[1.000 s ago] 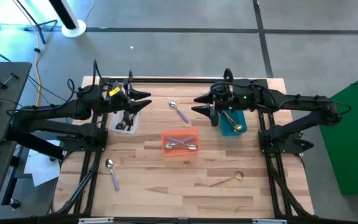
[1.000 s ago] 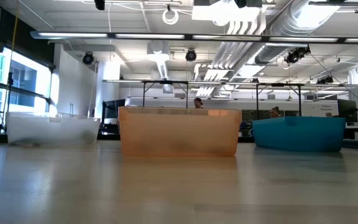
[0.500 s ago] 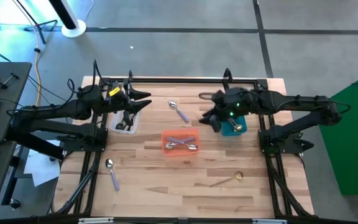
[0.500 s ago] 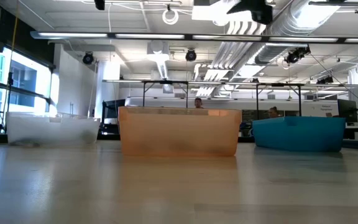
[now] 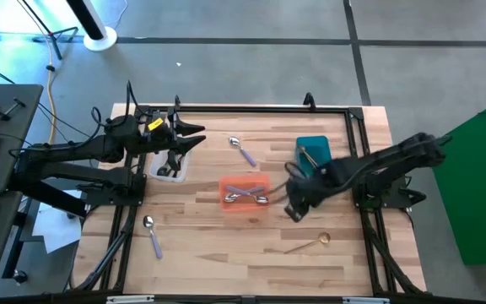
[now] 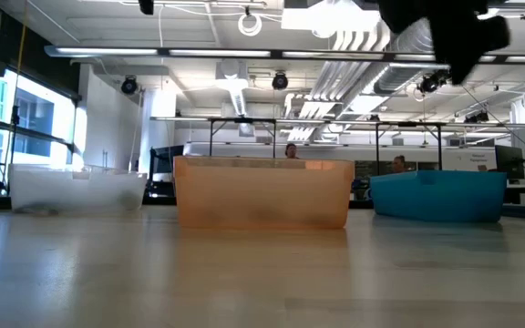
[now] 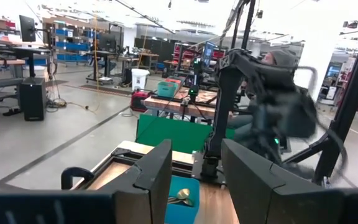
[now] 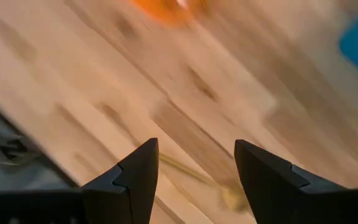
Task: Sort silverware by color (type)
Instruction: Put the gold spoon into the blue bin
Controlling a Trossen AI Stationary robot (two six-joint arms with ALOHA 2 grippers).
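High view showed the wooden table (image 5: 201, 253) partly sorted: lavender-handled spoons (image 5: 247, 196) lay in the orange bin (image 5: 244, 192), two gold ones in the teal bin (image 5: 314, 153). Three remained loose: a gold spoon (image 5: 310, 244) near right, a lavender spoon (image 5: 242, 150) far centre, another (image 5: 152, 235) near left. The right gripper (image 5: 294, 205) hung spread and empty above the gold spoon, nothing between. The left gripper (image 5: 175, 154) waited, fingers parted, over the clear bin (image 5: 169, 165).

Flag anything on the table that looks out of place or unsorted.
Three spoons lie loose on the wooden table, outside any bin: a lavender-handled spoon behind the orange bin, another lavender-handled spoon near the front left, and a gold spoon at front right. Nothing looks spilled or damaged.
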